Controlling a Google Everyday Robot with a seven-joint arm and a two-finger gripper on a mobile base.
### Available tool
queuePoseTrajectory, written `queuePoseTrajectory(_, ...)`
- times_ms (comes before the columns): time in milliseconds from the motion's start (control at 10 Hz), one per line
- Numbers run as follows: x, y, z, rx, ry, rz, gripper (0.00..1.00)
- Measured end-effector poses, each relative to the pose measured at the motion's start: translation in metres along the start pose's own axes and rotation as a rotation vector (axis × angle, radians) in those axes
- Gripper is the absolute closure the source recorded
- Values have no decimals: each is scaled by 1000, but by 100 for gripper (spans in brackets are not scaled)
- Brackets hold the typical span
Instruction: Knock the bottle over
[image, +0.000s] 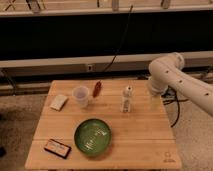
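The bottle (127, 99) is small, slim and clear, with a whitish cap and a pale label. It stands upright on the wooden table (145, 135), right of centre towards the back. My white arm (172, 75) reaches in from the right, and its bent end hangs over the table's far right edge. The gripper (154, 92) is at that end, a short way right of the bottle and apart from it.
A translucent plastic cup (80, 96) stands left of the bottle, with a small reddish oblong object (97, 88) beside it. A green plate (93, 136) lies front centre, a white packet (59, 102) at the left and a dark packet (57, 148) front left.
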Motion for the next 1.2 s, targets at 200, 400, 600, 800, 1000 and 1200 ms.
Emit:
queuePoseTrajectory(200, 2, -1, 4, 1, 4, 0, 20)
queuePoseTrajectory(400, -2, -6, 9, 2, -2, -8, 24)
queuePoseTrajectory(600, -7, -8, 12, 1, -8, -10, 37)
queuePoseTrajectory(800, -10, -12, 15, 1, -12, -12, 41)
queuePoseTrajectory(1000, -15, -15, 18, 0, -17, -16, 55)
queuePoseTrajectory(1200, -20, -18, 21, 1, -23, -20, 72)
